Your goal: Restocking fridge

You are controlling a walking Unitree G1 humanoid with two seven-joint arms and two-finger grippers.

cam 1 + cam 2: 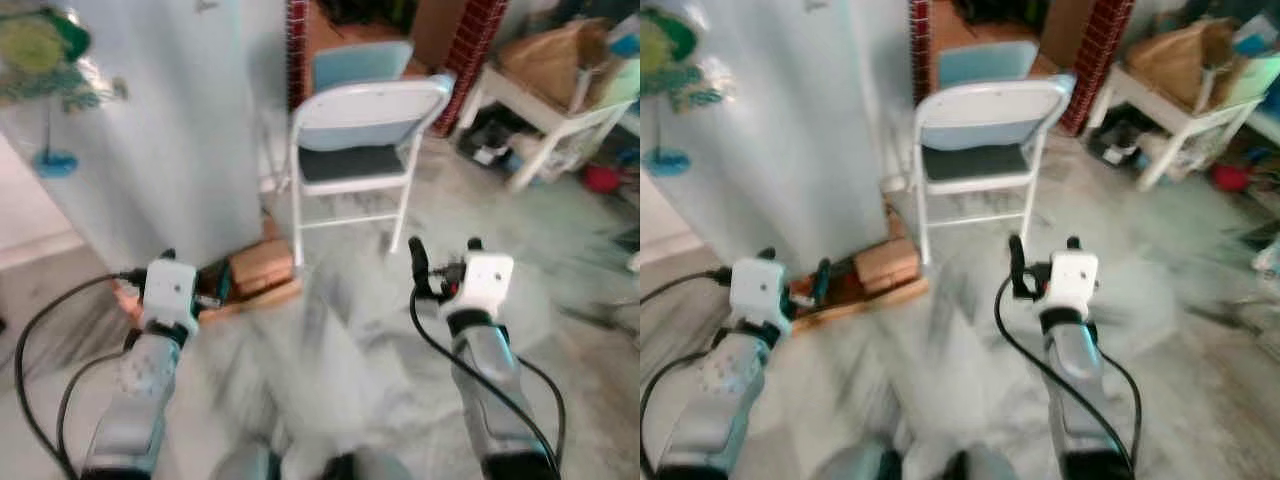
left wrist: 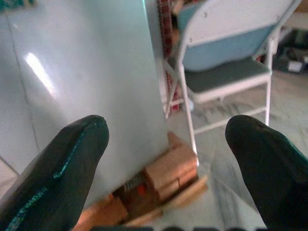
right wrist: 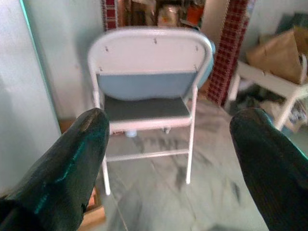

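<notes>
Motion-blurred floor (image 1: 330, 360); fridge (image 1: 160, 130) top cropped.

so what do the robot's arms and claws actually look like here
Both arms are silver-grey cylinders ending in a boxy white wrist block. Black cables loop from each block back along the arm. The left claw and right claw each have two long, rounded, glossy black fingers with a faint teal sheen.

We are in a lived-in home, by the look of the pale fridge (image 1: 170, 150) with stickers standing on wood and bricks on the marble-patterned floor (image 1: 360, 330), the white folding chair (image 1: 365, 150) beside it, the red brick pillar (image 1: 470, 50) and the cluttered white bench (image 1: 545, 110) holding a paper bag (image 1: 555, 55).
</notes>
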